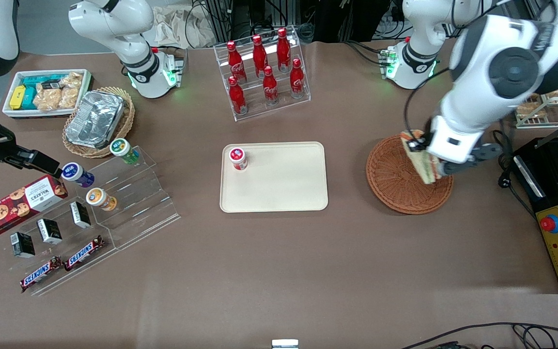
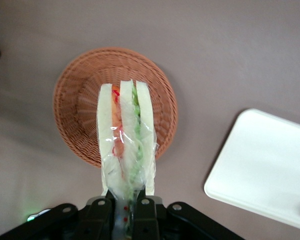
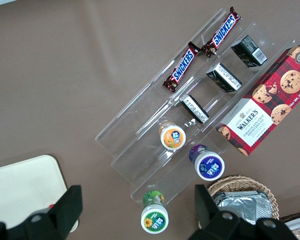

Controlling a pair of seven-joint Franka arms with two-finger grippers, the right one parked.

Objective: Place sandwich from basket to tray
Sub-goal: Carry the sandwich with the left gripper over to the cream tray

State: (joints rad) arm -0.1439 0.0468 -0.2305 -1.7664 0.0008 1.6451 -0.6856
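Gripping one narrow end of the plastic-wrapped triangular sandwich of pale bread with orange-red and green filling (image 2: 126, 140), the black two-finger gripper (image 2: 125, 210) is sitting closest to the wrist camera, its jaws clenched on the wrapped wedge. In that view the sandwich is hanging clear above the round reddish-brown woven wicker basket (image 2: 80, 100), not touching the weave, so it is out of the basket but not yet over the flat cream-beige plastic tray with rounded corners (image 2: 270, 170), which is lying well apart on the brown tabletop (image 2: 215, 60).

Judging by its look, the sandwich is light and soft: the bread is likely to squash under a hard pinch, and the clear film is probably slippery. Holding it across the bread faces near one end, as the jaws are doing now, seems sensible.

Seen from the front, the white left arm is reaching down over the basket (image 1: 395, 189) with its wrist bent, carrying the sandwich (image 1: 422, 162) on edge above the basket's rim nearest the arm. A small red-lidded jar (image 1: 238, 158) is occupying one corner of the tray (image 1: 279, 189).
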